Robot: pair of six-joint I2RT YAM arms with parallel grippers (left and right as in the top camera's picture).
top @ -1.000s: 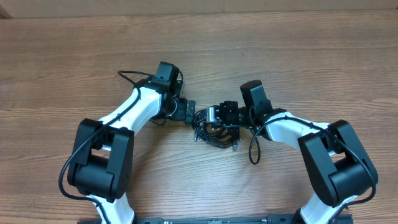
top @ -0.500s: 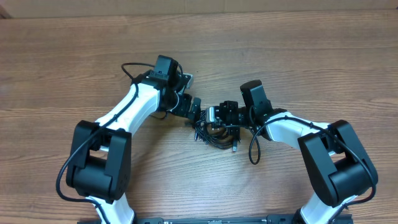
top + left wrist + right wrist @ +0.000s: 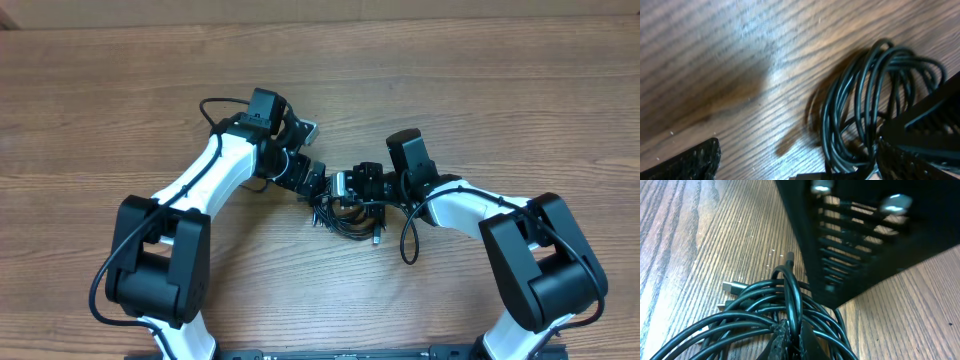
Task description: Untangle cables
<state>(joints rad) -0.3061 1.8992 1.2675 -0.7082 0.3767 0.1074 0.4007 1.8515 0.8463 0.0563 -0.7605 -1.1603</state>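
Observation:
The cables (image 3: 347, 213) lie as a tangled black coil on the wooden table between my two arms. My right gripper (image 3: 342, 186) is shut on a couple of strands of the cables (image 3: 745, 312), pinched between its fingertips (image 3: 782, 337). A metal plug (image 3: 732, 286) sticks out at the coil's left. My left gripper (image 3: 314, 181) stands wide open right beside the coil's upper left. In the left wrist view the cables (image 3: 865, 100) sit close to the right finger (image 3: 920, 155), while the left finger (image 3: 685, 162) is far off over bare wood.
The left gripper's black body (image 3: 860, 235) looms just above the coil in the right wrist view. Thicker arm wires (image 3: 408, 242) loop beside the right arm and behind the left wrist (image 3: 212, 112). Both arm bases (image 3: 160, 262) stand at the front edge.
My left arm has turned its wrist and moved its open gripper rightwards to the coil. The right gripper and the coil have stayed put.

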